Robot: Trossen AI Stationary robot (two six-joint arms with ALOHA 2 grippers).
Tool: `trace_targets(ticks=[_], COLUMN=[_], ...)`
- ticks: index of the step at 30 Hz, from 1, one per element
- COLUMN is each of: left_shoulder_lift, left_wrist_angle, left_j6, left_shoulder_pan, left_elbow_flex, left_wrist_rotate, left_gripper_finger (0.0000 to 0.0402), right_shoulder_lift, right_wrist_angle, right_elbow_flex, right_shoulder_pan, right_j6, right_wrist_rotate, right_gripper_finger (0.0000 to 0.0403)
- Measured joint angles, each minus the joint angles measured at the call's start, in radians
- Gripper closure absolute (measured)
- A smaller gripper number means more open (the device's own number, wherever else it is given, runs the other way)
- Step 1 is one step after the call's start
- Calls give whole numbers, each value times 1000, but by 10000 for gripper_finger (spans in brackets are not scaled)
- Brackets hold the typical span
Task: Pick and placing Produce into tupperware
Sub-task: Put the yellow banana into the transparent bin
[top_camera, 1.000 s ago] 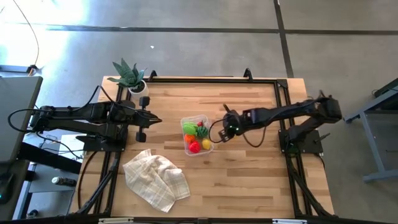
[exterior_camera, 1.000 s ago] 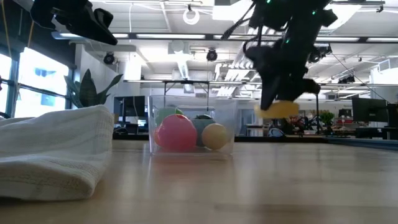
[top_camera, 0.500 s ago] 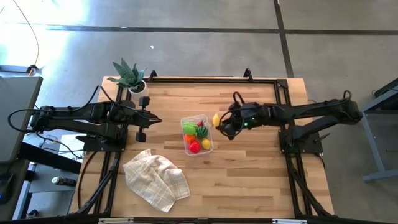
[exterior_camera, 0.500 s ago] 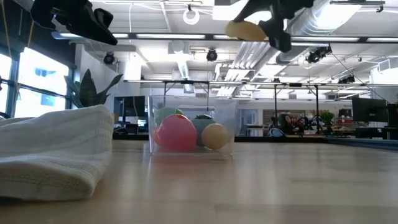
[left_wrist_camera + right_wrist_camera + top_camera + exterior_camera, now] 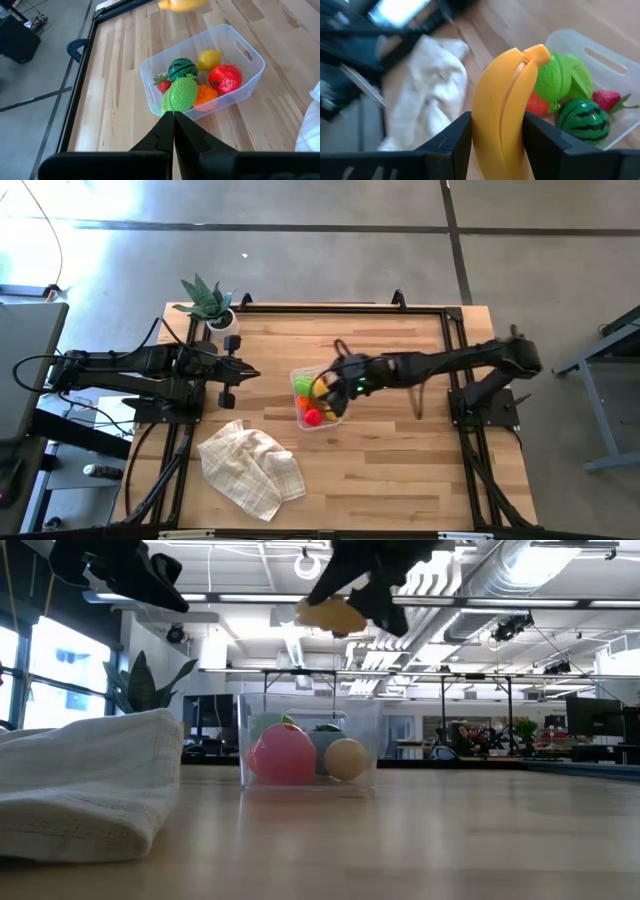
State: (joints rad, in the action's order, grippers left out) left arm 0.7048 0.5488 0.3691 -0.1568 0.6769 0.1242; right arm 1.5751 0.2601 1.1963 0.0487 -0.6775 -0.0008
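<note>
tub [image 5: 250, 50]: 6 produce | banana [image 5: 502, 120]: 1 (in right fingers [image 5: 547, 145])

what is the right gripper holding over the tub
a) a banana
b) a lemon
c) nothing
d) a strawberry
a, the right gripper is clamped on a yellow banana, held above the tub, which already has other produce in it.

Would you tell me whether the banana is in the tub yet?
Not yet: the right gripper holds the banana above the tub.
</note>
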Motion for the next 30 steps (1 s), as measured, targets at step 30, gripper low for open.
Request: trace_targets(ticks=[30], left_shoulder_lift=[0], left_wrist_angle=[0], left_j6=[0], left_shoulder_pan=[0], left_elbow_flex=[0], left_wrist_rotate=[0], left_gripper_finger=[399], right_shoulder_lift=[374], right_wrist_angle=[297], right_elbow_flex=[263], right_shoulder_pan=[43], right_j6=[57], right_wrist_rotate=[100], right_gripper_finger=[255])
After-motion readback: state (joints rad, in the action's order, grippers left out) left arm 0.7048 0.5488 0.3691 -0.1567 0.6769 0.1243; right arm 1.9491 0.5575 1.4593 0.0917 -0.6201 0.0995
